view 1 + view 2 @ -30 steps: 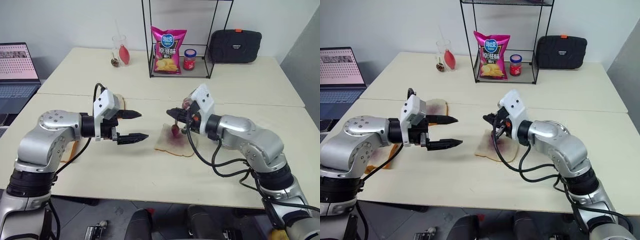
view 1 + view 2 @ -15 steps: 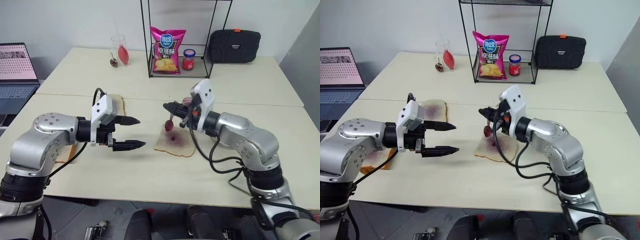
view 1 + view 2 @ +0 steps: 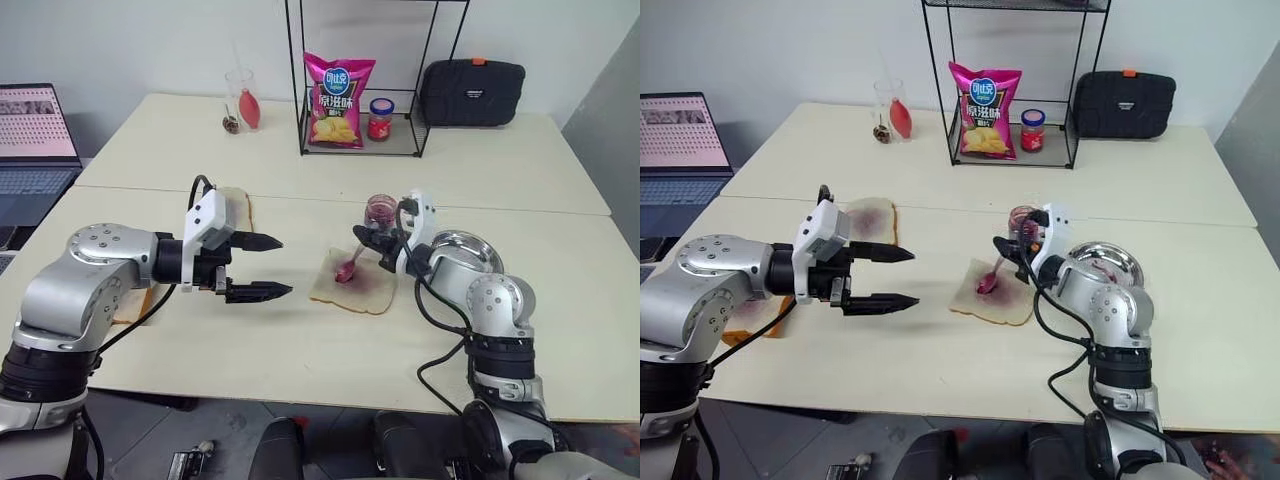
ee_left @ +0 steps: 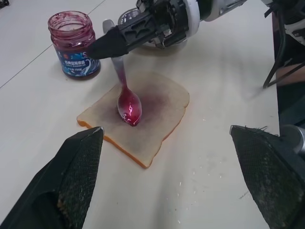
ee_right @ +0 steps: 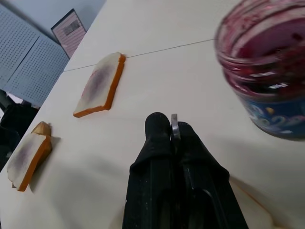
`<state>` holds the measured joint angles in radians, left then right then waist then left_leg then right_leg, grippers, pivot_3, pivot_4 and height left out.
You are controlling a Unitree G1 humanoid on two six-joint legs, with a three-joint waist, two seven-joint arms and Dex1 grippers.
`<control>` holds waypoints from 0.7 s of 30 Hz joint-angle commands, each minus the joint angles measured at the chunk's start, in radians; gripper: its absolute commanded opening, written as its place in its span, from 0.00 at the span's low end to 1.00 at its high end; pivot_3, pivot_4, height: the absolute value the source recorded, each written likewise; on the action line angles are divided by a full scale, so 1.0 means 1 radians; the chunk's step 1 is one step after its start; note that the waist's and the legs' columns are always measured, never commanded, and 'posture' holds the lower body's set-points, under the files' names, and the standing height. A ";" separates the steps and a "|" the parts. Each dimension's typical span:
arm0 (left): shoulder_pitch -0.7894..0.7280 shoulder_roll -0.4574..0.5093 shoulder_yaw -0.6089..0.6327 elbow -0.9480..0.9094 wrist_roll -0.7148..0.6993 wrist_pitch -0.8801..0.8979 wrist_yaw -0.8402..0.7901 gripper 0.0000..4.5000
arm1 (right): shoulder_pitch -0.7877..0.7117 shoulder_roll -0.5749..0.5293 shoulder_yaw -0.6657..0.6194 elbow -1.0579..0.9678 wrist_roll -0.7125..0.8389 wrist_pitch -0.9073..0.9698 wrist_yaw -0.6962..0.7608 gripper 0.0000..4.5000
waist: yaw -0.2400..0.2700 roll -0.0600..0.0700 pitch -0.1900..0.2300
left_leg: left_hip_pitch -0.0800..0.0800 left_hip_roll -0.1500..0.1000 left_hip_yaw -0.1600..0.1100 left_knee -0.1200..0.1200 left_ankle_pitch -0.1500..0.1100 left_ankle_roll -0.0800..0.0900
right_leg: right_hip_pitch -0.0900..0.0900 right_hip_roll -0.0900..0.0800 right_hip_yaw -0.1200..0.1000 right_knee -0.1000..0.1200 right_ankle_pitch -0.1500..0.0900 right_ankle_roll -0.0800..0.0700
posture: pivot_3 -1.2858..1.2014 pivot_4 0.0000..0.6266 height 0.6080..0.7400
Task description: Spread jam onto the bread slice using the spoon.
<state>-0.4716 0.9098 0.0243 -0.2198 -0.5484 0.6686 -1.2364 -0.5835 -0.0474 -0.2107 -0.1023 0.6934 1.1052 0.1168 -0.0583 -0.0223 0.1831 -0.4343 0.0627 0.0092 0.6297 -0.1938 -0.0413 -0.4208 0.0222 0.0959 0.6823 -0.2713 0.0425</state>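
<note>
The bread slice (image 3: 366, 292) lies flat on the table's middle, with a purple-red smear of jam (image 4: 152, 101) at its centre. My right gripper (image 3: 364, 235) is shut on the handle of the spoon (image 4: 125, 90), just above the slice's far edge. The spoon slants down, and its jam-coated bowl rests on the middle of the bread. My left gripper (image 3: 284, 266) hovers open and empty to the left of the slice, pointing at it. An open jar (image 3: 380, 211) with jam-smeared walls stands just behind the right gripper.
A steel dish (image 3: 470, 247) sits right of the slice. Two other stained slices (image 5: 100, 85) (image 5: 28, 155) lie at the left, near my left arm. At the back stand a wire rack with a chips bag (image 3: 338, 88) and a blue-lidded jar (image 3: 379, 119), plus a black case (image 3: 470, 78). A laptop (image 3: 35, 140) sits far left.
My right hand rolled and sank down to the right, and the spoon bowl came down from above the slice onto its centre. The left gripper stayed where it was.
</note>
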 commanded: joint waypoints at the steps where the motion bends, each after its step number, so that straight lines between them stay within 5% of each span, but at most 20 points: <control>1: -0.035 0.001 -0.014 0.004 0.002 -0.016 -0.016 0.98 | 0.024 -0.027 -0.082 -0.073 0.046 0.052 -0.044 0.02 | 0.002 0.000 0.000 | 0.000 0.000 0.000 0.000 0.000 0.000 | 0.000 0.000 0.000 0.000 0.000 0.000 | 0.52 0.24 1.00; 15: -0.136 -0.039 -0.091 0.118 0.047 -0.087 -0.072 0.98 | 0.035 -0.063 -0.237 -0.134 0.147 0.135 -0.135 0.02 | 0.003 0.000 0.000 | 0.000 0.000 0.000 0.000 0.000 0.000 | 0.000 0.000 0.000 0.000 0.000 0.000 | 0.52 0.24 1.00; 21: -0.202 -0.071 -0.117 0.176 0.063 -0.107 -0.104 0.98 | -0.044 -0.035 -0.404 -0.165 0.370 0.182 -0.256 0.02 | 0.000 0.000 0.000 | 0.000 0.000 0.000 0.000 0.000 0.000 | 0.000 0.000 0.000 0.000 0.000 0.000 | 0.52 0.24 1.00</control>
<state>-0.6373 0.8443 -0.0982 -0.0451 -0.4841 0.5773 -1.3247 -0.5761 -0.0668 -0.5579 -0.2011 0.9591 1.2821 -0.1052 -0.0579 -0.0221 0.1832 -0.4345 0.0624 0.0096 0.6294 -0.1938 -0.0412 -0.4209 0.0222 0.0964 0.6822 -0.2712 0.0427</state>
